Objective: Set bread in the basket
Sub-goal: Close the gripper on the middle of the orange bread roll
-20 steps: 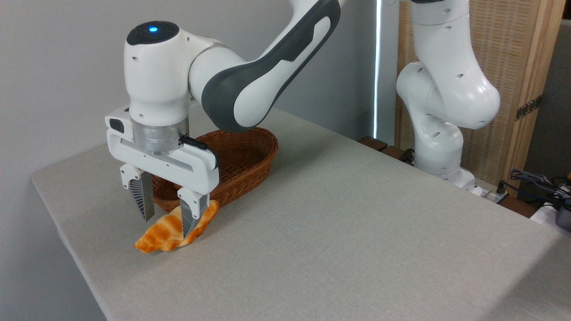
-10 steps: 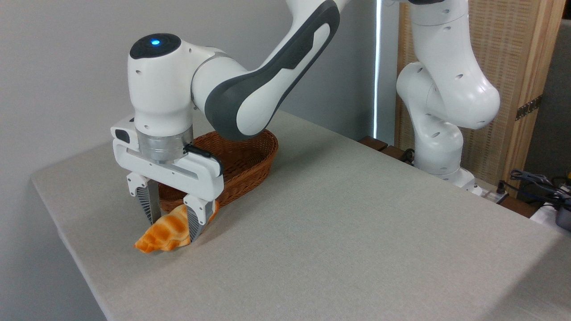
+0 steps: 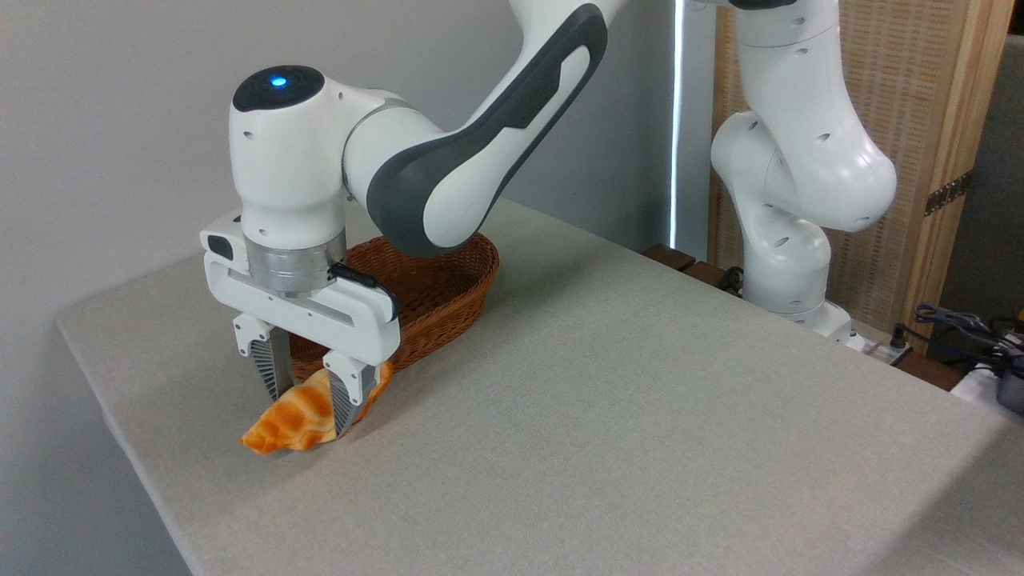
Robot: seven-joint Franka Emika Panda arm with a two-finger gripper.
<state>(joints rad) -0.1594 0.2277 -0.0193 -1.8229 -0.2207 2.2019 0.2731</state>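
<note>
I have the gripper down over the bread, which lies on the table just in front of the basket. The fingers straddle the loaf's middle at a still wide gap, seemingly touching both flanks; I cannot confirm a firm clamp. Step in hand: the grasp. Next I judge: secure the hold, lift clear of the rim, carry back over the basket.
</note>
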